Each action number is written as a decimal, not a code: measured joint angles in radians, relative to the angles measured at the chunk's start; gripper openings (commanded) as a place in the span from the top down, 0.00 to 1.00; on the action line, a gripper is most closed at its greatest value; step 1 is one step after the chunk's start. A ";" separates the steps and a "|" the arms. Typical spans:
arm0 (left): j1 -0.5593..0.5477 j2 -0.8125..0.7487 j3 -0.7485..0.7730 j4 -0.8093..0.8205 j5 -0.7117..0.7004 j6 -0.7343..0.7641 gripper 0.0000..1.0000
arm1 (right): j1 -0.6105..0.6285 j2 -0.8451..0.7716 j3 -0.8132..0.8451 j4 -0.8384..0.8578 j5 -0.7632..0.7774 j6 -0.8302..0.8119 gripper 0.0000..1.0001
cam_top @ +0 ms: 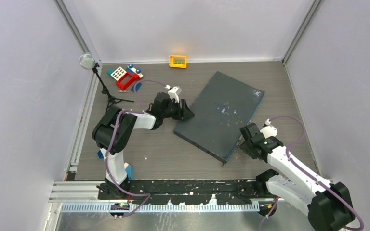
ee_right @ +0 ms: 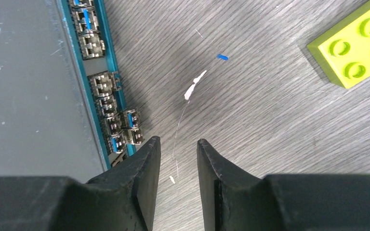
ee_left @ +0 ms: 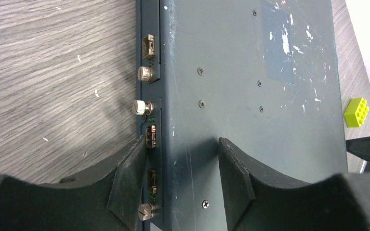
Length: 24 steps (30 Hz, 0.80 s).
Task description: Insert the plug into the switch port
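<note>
1. The left gripper [ee_left: 180, 149] has its fingers [ee_left: 127, 183] spread wide across the long side edge of the dark-grey box [cam_top: 221, 113]. One finger is beside the side face with its silver thumbscrews [ee_left: 140, 107] and the other is over the scuffed top. They grip the box by this edge.
2. The right gripper [ee_right: 178, 144] hangs low over the table [ee_right: 270, 120], just beside the teal-blue front face. Its fingers [ee_right: 142, 173] are parted by a slim gap with nothing between them.
3. The row of switch ports [ee_right: 101, 86] runs along that teal face, on the box's near-right edge in the overhead view, facing the right arm. Several sockets show blue inside.
4. The box lies flat and askew in the middle of the table, between the two arms.
5. A lime-green brick [ee_right: 356, 53] lies on the table near the right gripper, apart from the box.
6. A small orange-yellow box [cam_top: 178, 61] stands at the far wall. A cluster of red and white toy blocks [cam_top: 125, 77] lies to its left.
</note>
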<state>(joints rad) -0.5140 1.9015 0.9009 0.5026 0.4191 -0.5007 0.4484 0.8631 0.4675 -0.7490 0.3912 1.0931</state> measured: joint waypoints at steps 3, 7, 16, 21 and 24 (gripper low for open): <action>0.002 -0.002 -0.002 0.000 0.003 -0.004 0.51 | 0.000 0.056 -0.004 0.031 0.004 0.009 0.76; 0.006 -0.002 -0.002 -0.003 0.009 -0.008 0.52 | 0.000 0.082 -0.031 0.081 0.002 0.021 0.89; 0.010 0.001 0.011 -0.024 0.019 -0.008 0.54 | 0.000 0.082 -0.082 0.179 -0.016 0.035 1.00; 0.012 0.002 0.012 -0.025 0.026 -0.008 0.55 | -0.005 0.103 -0.098 0.273 -0.033 0.034 1.00; 0.013 0.004 0.013 -0.025 0.029 -0.008 0.55 | -0.013 0.115 -0.103 0.292 -0.034 0.033 0.99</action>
<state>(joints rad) -0.5014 1.9053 0.9138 0.4774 0.4477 -0.5087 0.4351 0.9783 0.3641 -0.4568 0.3576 1.1259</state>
